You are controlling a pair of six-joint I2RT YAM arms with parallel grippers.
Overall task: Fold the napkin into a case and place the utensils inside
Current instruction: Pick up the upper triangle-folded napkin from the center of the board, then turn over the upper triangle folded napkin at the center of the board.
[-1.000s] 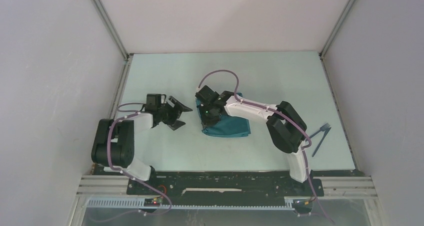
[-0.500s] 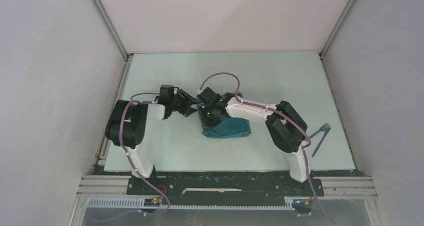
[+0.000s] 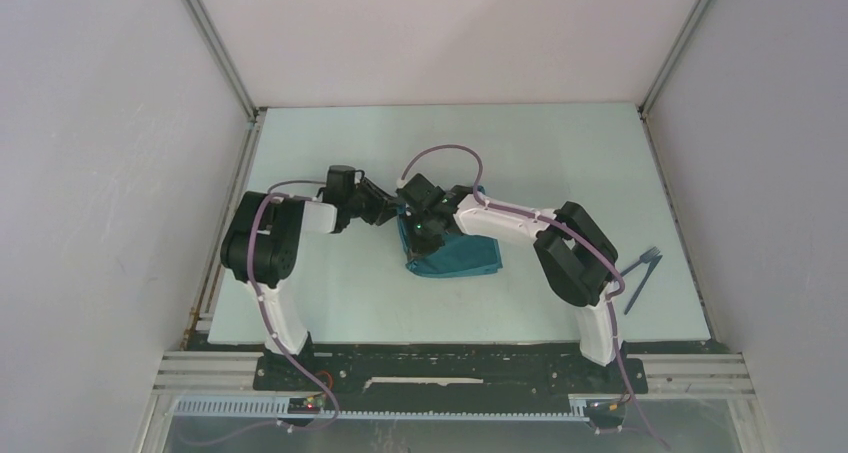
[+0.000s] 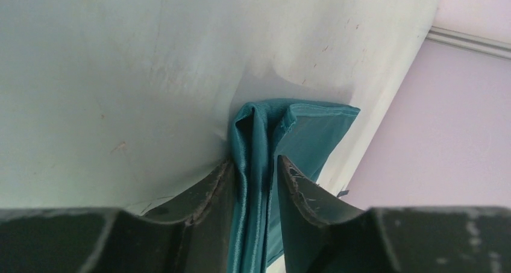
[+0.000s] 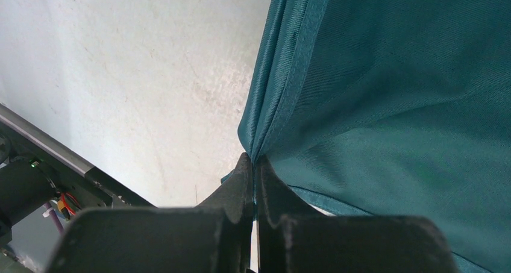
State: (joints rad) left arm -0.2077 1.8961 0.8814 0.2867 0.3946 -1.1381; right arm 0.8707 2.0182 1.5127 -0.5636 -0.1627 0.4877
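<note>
The teal napkin [image 3: 462, 257] lies folded in the middle of the table. My right gripper [image 3: 416, 235] sits at its left side, shut on a raised hem of the napkin [image 5: 391, 104]; the cloth runs right into the closed fingertips of that gripper [image 5: 253, 162]. My left gripper [image 3: 392, 213] reaches in from the left. In the left wrist view its jaws straddle a bunched, upright fold of the napkin [image 4: 313, 134]. The left gripper [image 4: 254, 172] is open, with one finger against the cloth and a thin gap at the other. The utensils [image 3: 640, 273] lie at the far right.
Pale table [image 3: 340, 293] with metal frame rails along both sides and grey walls around. The right arm's elbow [image 3: 575, 258] stands between the napkin and the utensils. A purple cable [image 3: 440, 153] loops above the grippers.
My left arm has swung right from the table's left side to the napkin, and its jaws have narrowed around the cloth's fold. The right gripper has kept its hold.
</note>
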